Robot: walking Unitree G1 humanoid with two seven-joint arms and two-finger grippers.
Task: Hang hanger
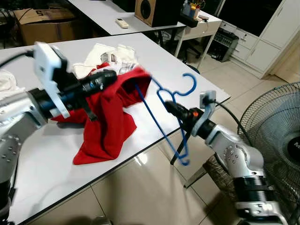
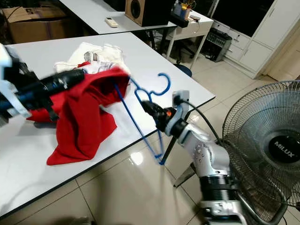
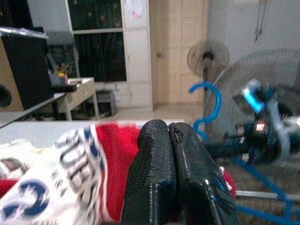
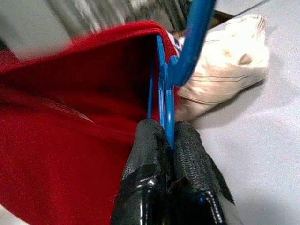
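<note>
A blue plastic hanger (image 1: 164,105) is held off the white table's (image 1: 42,154) front right edge, hook up, one arm poking into a red shirt (image 1: 110,117). My right gripper (image 1: 169,108) is shut on the hanger (image 4: 164,110) just below the hook. My left gripper (image 1: 110,76) is shut on the red shirt's upper edge, lifting it above the table; the rest of the shirt (image 2: 79,126) drapes down onto the tabletop. In the left wrist view the black fingers (image 3: 154,173) are pressed together over red and white printed cloth.
White clothes (image 1: 110,56) lie heaped behind the red shirt. A standing fan (image 2: 267,150) is close on the right by my right arm. A second table with a speaker (image 1: 152,10) and a remote stands behind. Cardboard box (image 1: 44,23) at far left.
</note>
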